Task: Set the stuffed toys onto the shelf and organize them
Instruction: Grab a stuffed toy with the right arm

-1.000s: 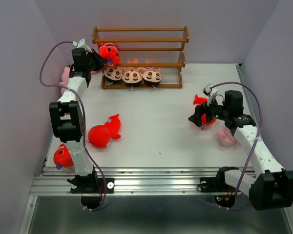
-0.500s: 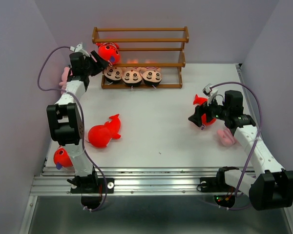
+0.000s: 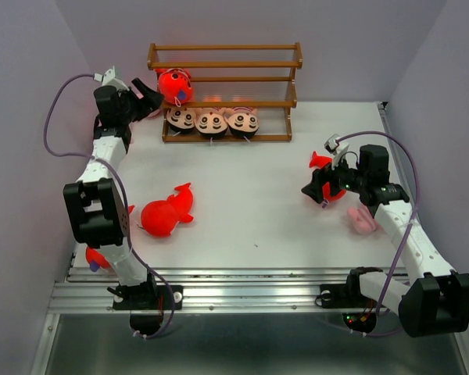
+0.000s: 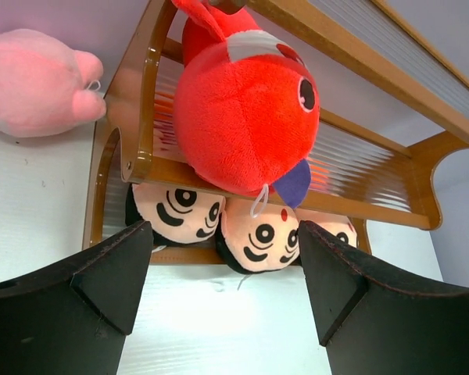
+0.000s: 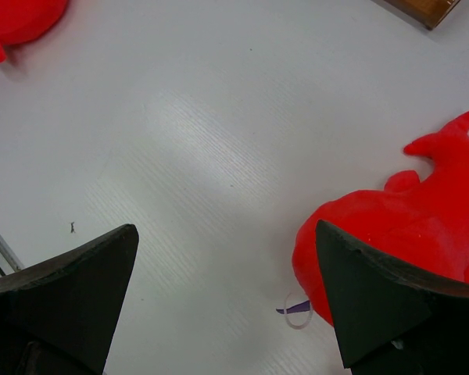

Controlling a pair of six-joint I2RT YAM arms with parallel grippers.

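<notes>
Red-orange plush fish (image 5: 391, 226) on surface (image 5: 219, 117) judged soft, light; to be pinched mid-body. Right gripper (image 5: 225, 226) wide open, empty; left gripper (image 4: 225, 226) likewise.

We see one red-orange fish (image 3: 174, 84) at the left end of the middle tier of the brown shelf (image 3: 234, 64), three black-haired boy dolls (image 3: 211, 121) side by side on its bottom tier, and three more fish (image 3: 166, 215) and three pink frogs (image 3: 362, 220) lying on the tabletop (image 3: 250, 195).
</notes>
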